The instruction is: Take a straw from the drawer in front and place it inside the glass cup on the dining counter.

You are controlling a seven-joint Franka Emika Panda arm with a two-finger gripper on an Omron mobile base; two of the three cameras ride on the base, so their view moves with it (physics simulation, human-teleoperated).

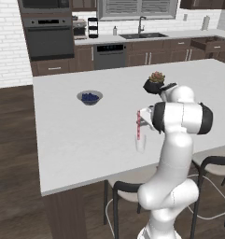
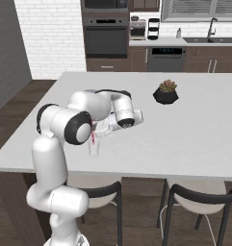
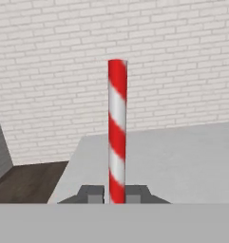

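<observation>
My gripper is shut on the red-and-white striped straw, which stands upright between the two fingertips. From the left base view the straw hangs from the gripper straight above the clear glass cup on the dining counter, and its lower end appears to dip into the cup's mouth. The right base view shows the straw and cup partly hidden behind my arm, just under the gripper. The dark drawer stands pulled out at the far wall cabinets.
A grey bowl of blue berries sits on the counter to the left. A dark plant pot stands behind the arm. Stools line the near edge of the counter. Oven and sink run along the back wall.
</observation>
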